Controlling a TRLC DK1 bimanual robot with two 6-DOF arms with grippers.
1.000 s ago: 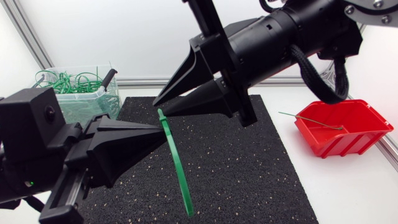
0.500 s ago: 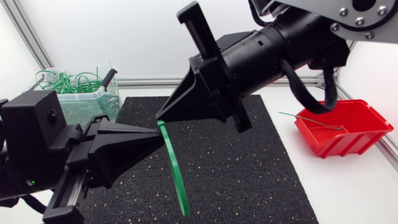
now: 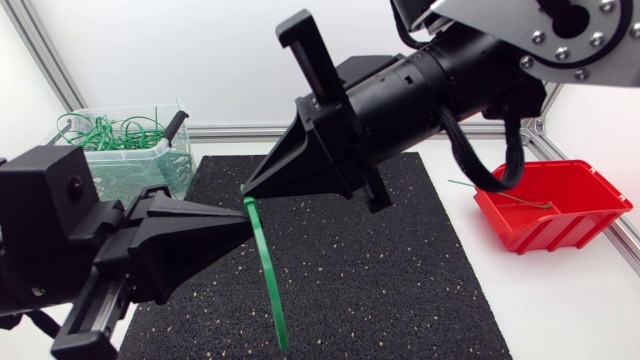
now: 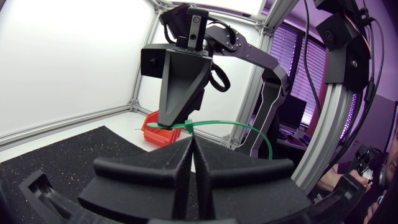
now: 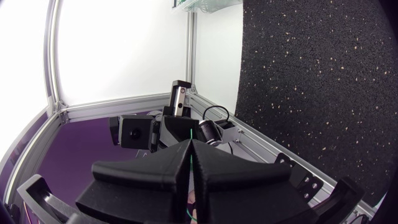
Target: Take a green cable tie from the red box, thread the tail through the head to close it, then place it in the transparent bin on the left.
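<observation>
Left jaws: closed on green cable tie
Right jaws: closed on tie's top end
Left wrist view only: tie bows sideways

**Setting:** robotics laboratory, bench-top test cell.

**Grounds for the classification:**
- White table, edged with slotted aluminium profile rails of the type used for machine frames; plain white panels are fitted behind them.
- Black speckled rubber mat, laid flat on the table as a work surface.
- Two robot arms, the left arm and the right arm, are seen over the mat; a bolted silver plate is visible on the right arm.
- Red box, an open-fronted workshop parts bin, is set on the table to the right of the mat.
- Transparent bin at the mat's far left corner, filled with a tangle of green cable ties.
</observation>
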